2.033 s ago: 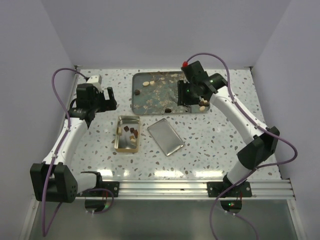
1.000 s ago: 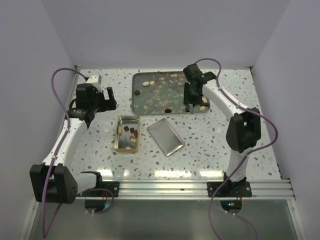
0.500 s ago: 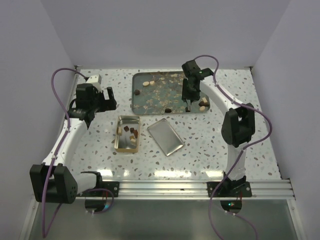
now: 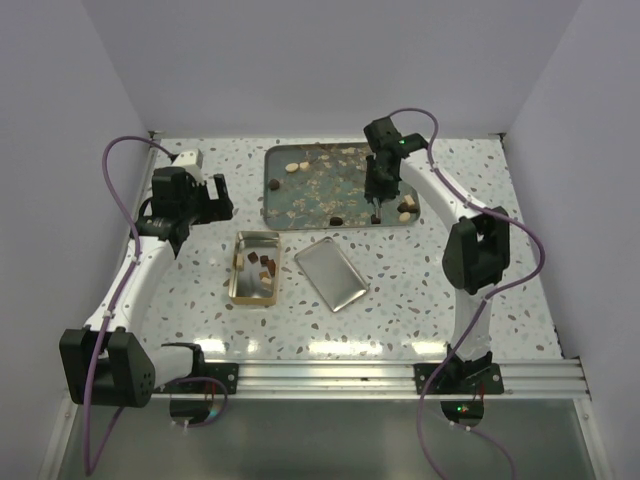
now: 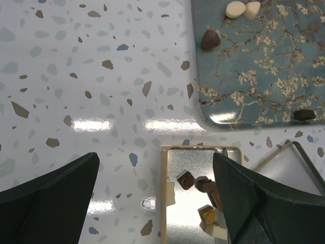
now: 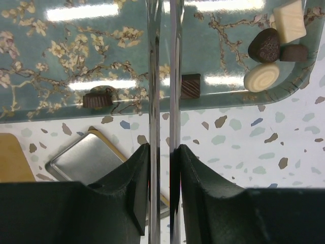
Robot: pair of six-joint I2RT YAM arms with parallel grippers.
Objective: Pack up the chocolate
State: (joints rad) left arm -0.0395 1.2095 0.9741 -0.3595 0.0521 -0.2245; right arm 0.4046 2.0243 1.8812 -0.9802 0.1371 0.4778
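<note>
Picking from the tray (image 4: 300,200) is judged to be the step in hand. Thin metal tongs (image 6: 175,61) are clenched in the right claw (image 6: 162,152) and held over the tray, just beside a dark square chocolate (image 6: 191,85). Whether a piece is pinched cannot be told. More chocolate lies in the tin (image 5: 163,203) on the bench (image 5: 76,76), below the released left claw (image 5: 155,162). Next, one piece must be nipped and carried to the tin.

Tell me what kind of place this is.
Probably a robot lab test cell: left arm and right arm bolted to a metal rail, plain walls boxing in a terrazzo tabletop, a teal tray and gold tin staged on it.
</note>
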